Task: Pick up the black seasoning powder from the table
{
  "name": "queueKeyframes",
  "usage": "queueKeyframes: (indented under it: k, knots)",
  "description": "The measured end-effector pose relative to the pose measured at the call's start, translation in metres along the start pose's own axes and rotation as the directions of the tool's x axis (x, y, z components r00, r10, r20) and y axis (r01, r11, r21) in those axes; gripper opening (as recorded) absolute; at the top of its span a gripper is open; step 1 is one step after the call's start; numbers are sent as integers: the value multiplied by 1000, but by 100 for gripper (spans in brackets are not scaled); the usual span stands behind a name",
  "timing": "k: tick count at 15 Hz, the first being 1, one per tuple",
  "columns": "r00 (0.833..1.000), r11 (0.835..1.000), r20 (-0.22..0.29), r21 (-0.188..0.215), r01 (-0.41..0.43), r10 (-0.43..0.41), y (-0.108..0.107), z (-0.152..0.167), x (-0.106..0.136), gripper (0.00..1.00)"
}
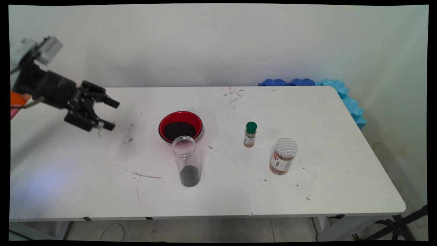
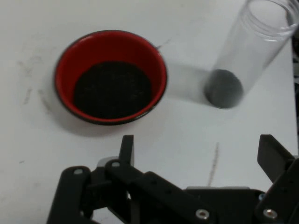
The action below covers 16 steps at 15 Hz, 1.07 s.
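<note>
My black gripper (image 1: pixel 112 114) hangs open above the table's left part, pointing right, with nothing between its fingers. To its right sits a red bowl (image 1: pixel 180 126) holding dark grains. Just in front of the bowl stands a clear open cylinder jar (image 1: pixel 185 160) with a little dark material at its bottom. In the hand view the red bowl (image 2: pixel 110 77) lies ahead at upper left and the clear jar (image 2: pixel 247 53) at upper right, both apart from the gripper (image 2: pixel 198 147).
A small spice bottle with a green cap (image 1: pixel 250 134) and a wider jar with a white lid (image 1: pixel 283 155) stand on the right half of the white table (image 1: pixel 341 136). Blue foam pieces (image 1: pixel 341 92) line the far right corner.
</note>
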Motion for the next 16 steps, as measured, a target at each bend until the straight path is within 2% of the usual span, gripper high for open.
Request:
queueKeyframes:
  k: [7, 11, 16]
  knots:
    - [999, 996, 14, -68, -50, 51, 26, 50, -6, 100]
    - [995, 988, 8, -118, -99, 100, 40, 80, -6, 100]
    - [990, 980, -11, -138, -140, 140, 49, 110, 1, 100]
